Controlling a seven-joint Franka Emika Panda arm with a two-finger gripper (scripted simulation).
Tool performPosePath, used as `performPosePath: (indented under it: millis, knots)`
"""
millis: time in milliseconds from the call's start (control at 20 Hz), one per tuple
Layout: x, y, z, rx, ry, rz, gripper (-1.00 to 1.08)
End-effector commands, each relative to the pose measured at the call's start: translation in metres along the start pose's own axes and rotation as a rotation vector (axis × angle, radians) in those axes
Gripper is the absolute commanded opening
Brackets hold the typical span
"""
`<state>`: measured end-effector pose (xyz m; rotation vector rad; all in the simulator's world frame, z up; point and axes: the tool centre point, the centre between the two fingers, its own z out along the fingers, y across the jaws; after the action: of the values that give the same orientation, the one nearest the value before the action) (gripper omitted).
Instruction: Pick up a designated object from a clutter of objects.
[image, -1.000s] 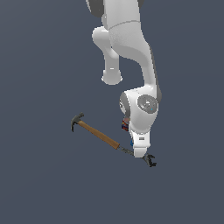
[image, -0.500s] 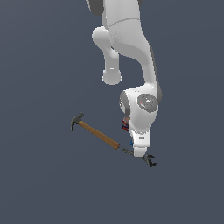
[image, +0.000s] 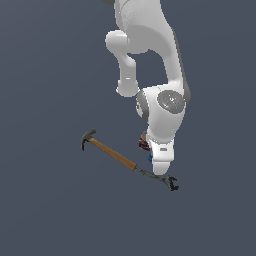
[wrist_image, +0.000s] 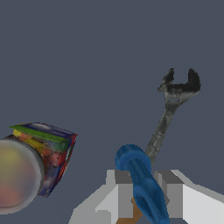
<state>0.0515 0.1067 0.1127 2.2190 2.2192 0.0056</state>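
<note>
Between my fingers (wrist_image: 144, 192) I see the blue piece (wrist_image: 141, 183), pads flanking it w/ contact unclear, so can't tell if clamped; forked tool (wrist_image: 173, 105) just beyond, can (wrist_image: 41, 159) off to one side.

I count one hammer (image: 109, 152), one fork-ended tool (wrist_image: 168, 114), one multicoloured can (wrist_image: 41, 153), one bright-blue piece (wrist_image: 142, 181) between the jaws, and one gripper (wrist_image: 144, 199) on one white arm (image: 162, 107).

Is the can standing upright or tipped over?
Standing upright: the wrist view shows the can from above, its round end facing the camera.
</note>
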Motion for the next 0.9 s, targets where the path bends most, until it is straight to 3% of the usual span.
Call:
performPosePath:
  millis: [0,850]
  knots:
    - [-0.004,0.001,-0.024,0.0,0.0,-0.001,-1.0]
    - [-0.033,0.013,-0.217,0.004,0.003,-0.001,-1.0]
